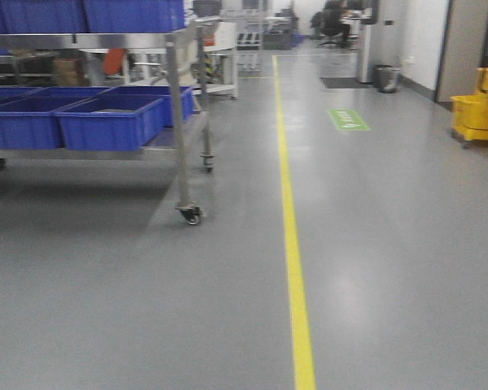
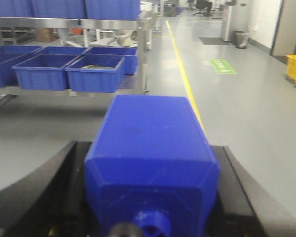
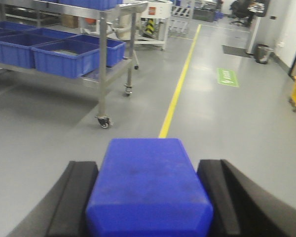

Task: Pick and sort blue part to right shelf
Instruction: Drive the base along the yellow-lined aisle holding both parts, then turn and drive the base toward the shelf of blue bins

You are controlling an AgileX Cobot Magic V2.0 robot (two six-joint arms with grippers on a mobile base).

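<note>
Both arms were held out forward and roughly level, their wrist cameras looking along the grey floor (image 1: pixel 390 268) rather than down at it. The right gripper (image 3: pixel 147 165) was clamped on the blue part (image 3: pixel 149 190). Its black fingers (image 3: pixel 81 182) pressed against the two sides of the square body, and the far end stuck out ahead of them. The cap end was not in view. The left gripper (image 2: pixel 149 145) was closed in the same way on a knobbed blue block (image 2: pixel 150 173), which lay lengthwise between the jaws with its sloped shoulders and small round knob towards the camera.

The right shelf (image 1: pixel 179 122) stood ahead and to the left, well apart from both grippers. Its near corner post ended in a caster (image 1: pixel 191 214) on the floor. Open blue bins (image 1: pixel 110 122) sat side by side along the front edge of its lower tier, and more bins lined the tier above. From the right wrist, the held part pointed towards the floor just beyond that corner post, near the yellow line (image 1: pixel 291 219) that ran away past the rack's end edge. Neither block touched the rack.
</note>
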